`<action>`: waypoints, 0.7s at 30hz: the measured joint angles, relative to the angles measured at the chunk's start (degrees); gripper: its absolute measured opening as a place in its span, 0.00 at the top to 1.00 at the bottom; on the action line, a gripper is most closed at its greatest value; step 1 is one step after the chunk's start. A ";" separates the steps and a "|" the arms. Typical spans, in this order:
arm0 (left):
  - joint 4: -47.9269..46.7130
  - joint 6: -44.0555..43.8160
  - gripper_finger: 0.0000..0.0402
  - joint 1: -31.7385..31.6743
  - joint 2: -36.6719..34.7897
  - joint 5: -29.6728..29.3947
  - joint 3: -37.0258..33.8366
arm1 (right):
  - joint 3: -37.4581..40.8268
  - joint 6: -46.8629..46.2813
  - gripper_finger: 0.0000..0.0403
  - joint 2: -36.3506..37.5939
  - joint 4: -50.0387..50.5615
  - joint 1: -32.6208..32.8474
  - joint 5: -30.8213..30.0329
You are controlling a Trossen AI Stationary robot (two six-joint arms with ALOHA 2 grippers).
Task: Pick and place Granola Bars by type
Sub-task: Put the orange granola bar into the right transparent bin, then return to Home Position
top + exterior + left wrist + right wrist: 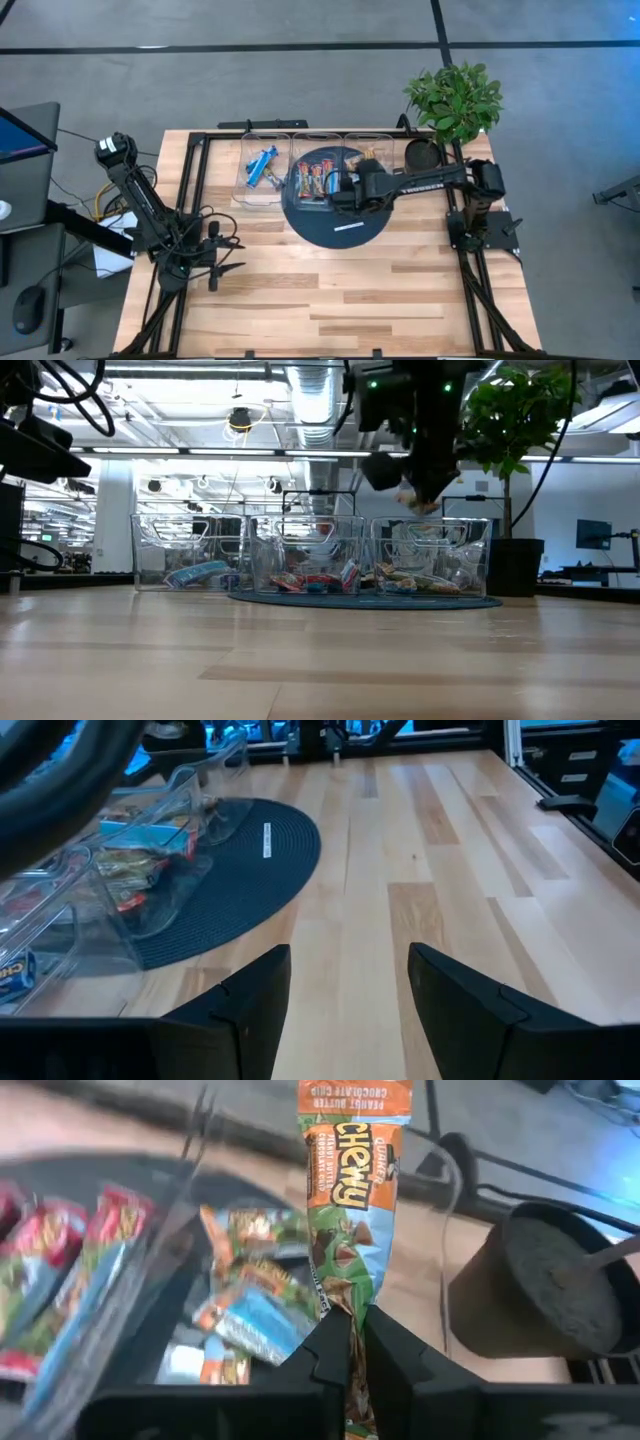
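Note:
Three clear bins stand in a row at the table's far side, the middle and right ones on a dark round mat. The left bin holds blue Granola Bars. Red ones lie in the middle bin, and orange-brown ones in the right bin. My right gripper hangs above the right bin, shut on an orange-brown bar. My left gripper waits open near the table's left edge, level over bare wood. My right gripper pinches the orange-brown bar near one end between its two fingers. A short piece of wrapper reaches back past them. The fingers slant down and lie along the bar, which sticks out ahead of them, lifted clear above the right bin.
A thin white strip lies on the mat's near part. A dark plant pot with a green plant stands just right of the bins. Bare wooden table stretches toward the near edge.

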State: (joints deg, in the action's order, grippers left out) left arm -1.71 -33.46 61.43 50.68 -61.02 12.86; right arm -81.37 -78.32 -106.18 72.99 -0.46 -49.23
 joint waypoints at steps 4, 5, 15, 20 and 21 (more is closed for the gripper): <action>0.12 -0.01 0.50 0.00 -0.06 -0.33 0.00 | 0.05 5.72 0.96 0.01 -2.87 -2.25 2.88; 0.16 -0.04 0.50 0.00 -0.07 -0.38 0.00 | 0.05 6.54 0.96 0.01 -3.15 -2.87 3.48; 0.21 -0.12 0.50 -0.02 -0.07 -0.41 0.00 | 0.05 7.90 0.74 0.01 -3.84 -4.90 4.15; 0.20 -0.12 0.50 -0.02 -0.07 -0.43 0.00 | 0.05 8.92 0.62 0.01 -4.53 -3.67 2.12; 0.20 -0.11 0.50 -0.02 -0.07 -0.46 0.00 | 0.05 9.67 0.60 0.04 -4.55 -2.83 0.76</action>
State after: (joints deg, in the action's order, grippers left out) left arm -1.51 -33.57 61.41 50.61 -61.48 12.86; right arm -81.32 -68.65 -106.14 68.44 -3.29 -48.47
